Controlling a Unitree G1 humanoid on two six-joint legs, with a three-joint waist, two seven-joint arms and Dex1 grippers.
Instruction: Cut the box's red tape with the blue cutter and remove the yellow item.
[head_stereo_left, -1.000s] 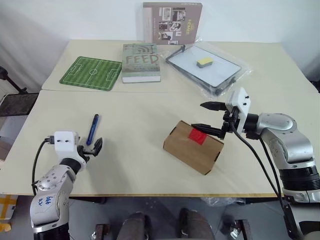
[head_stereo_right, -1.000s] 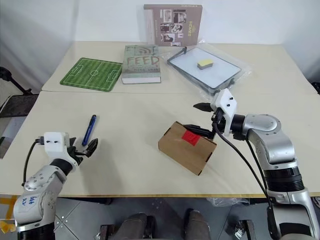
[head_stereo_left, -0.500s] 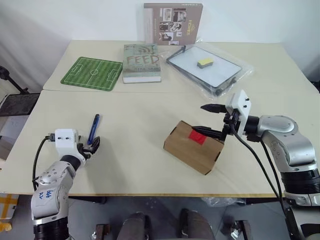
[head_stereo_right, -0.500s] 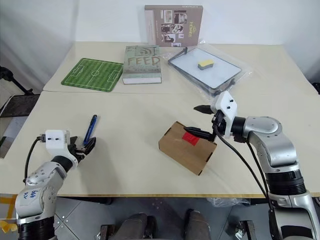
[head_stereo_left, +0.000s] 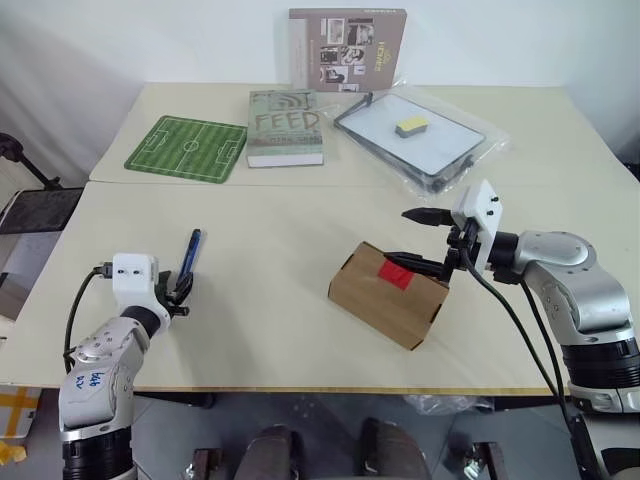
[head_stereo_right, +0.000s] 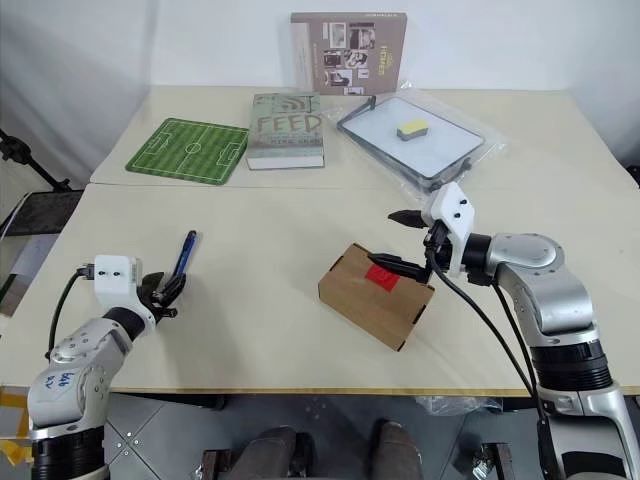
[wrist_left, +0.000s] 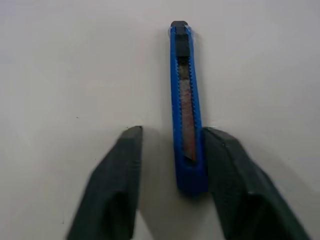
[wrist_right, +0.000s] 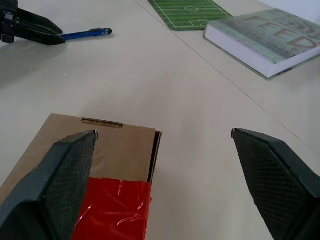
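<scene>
The blue cutter (head_stereo_left: 188, 255) lies flat on the table at the left, its near end between the fingers of my left gripper (head_stereo_left: 178, 293). In the left wrist view one finger (wrist_left: 225, 165) touches the cutter (wrist_left: 184, 90), while a gap remains between it and the other finger; the gripper (wrist_left: 172, 131) is narrowly open. The brown box (head_stereo_left: 388, 297) rests right of centre with red tape (head_stereo_left: 397, 271) on its top edge. My right gripper (head_stereo_left: 418, 240) hovers wide open over the taped end, one finger above the tape (wrist_right: 112, 210). The yellow item is in plain view.
At the back lie a green football-pitch mat (head_stereo_left: 186, 147), a grey-green book (head_stereo_left: 283, 125) and a dark-framed board in plastic wrap (head_stereo_left: 440, 150) bearing a flat yellow block (head_stereo_left: 410, 125). A printed carton (head_stereo_left: 347, 48) stands against the wall.
My left gripper's fingers have narrowed from wide open to close around the cutter's near end. The right gripper and the box have stayed put.
</scene>
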